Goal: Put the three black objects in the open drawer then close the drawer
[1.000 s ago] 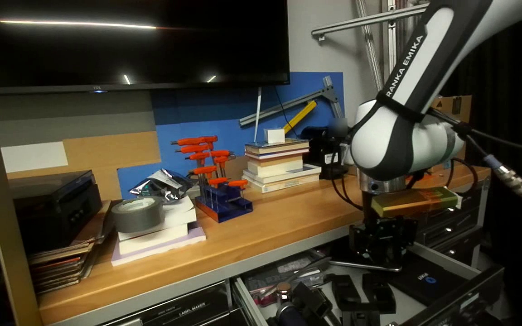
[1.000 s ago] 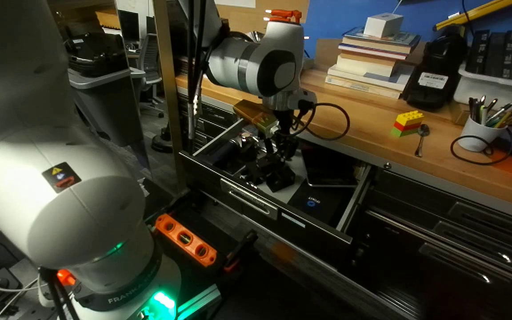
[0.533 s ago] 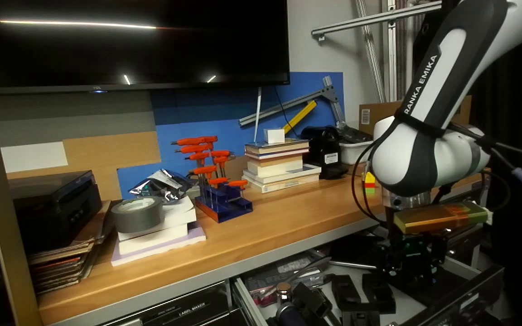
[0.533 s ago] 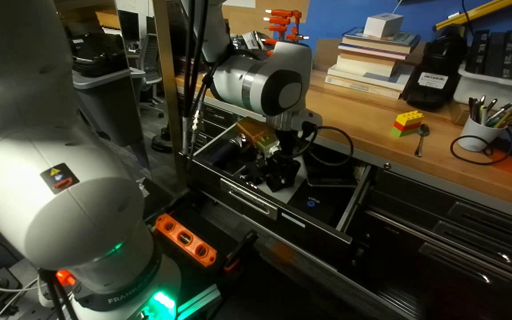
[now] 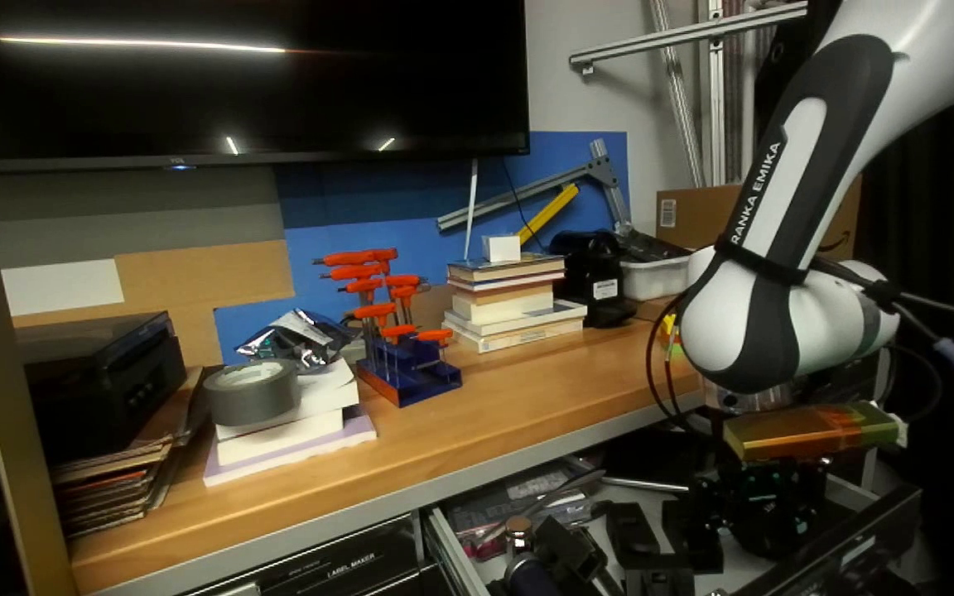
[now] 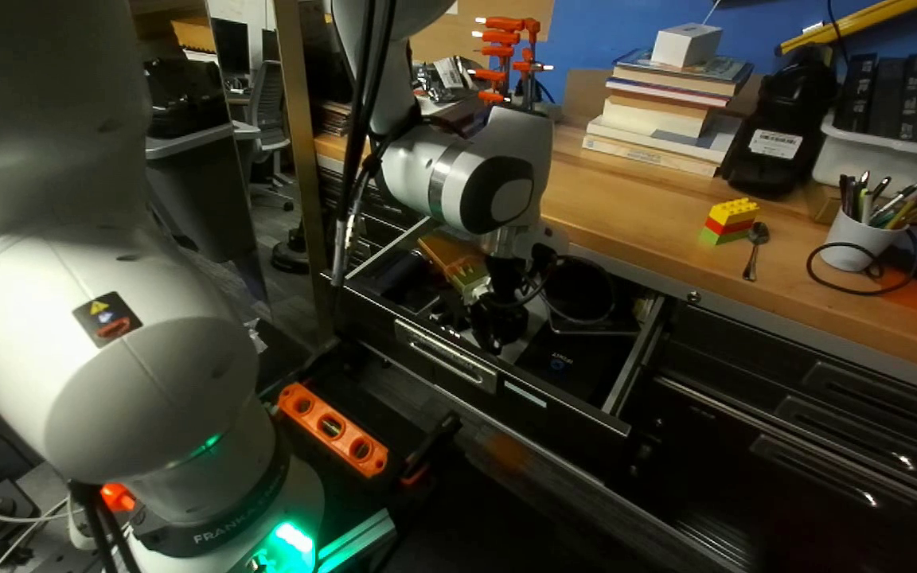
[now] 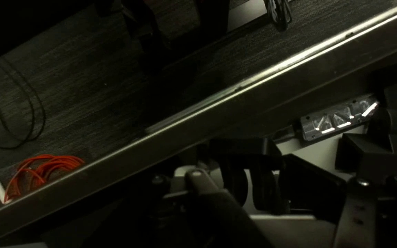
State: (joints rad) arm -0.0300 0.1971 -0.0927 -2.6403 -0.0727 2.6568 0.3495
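The open drawer (image 6: 458, 350) also shows in another exterior view (image 5: 837, 555); its front wall (image 7: 219, 113) crosses the wrist view. Black blocky objects (image 5: 631, 530), (image 5: 691, 536) lie in the drawer. Other dark items beside them make it hard to tell which are the three. My gripper (image 5: 763, 517) is low inside the drawer near its front wall, also seen in an exterior view (image 6: 498, 326). In the wrist view my gripper (image 7: 276, 186) looks closed part-way on a black object. A black pronged piece (image 7: 243, 150) shows near the front wall; whether it is the one I hold is unclear.
A flat black box (image 6: 566, 362) and dark tools share the drawer. The wooden bench (image 5: 518, 397) overhangs behind it, with a blue hex-key stand (image 5: 411, 372) and books (image 5: 510, 306). A black toolbox with an orange level (image 6: 331, 427) stands on the floor before the drawer.
My gripper has moved down into the drawer and toward its front wall. It now covers black items that showed below it. The black objects to its side and the drawer have not moved.
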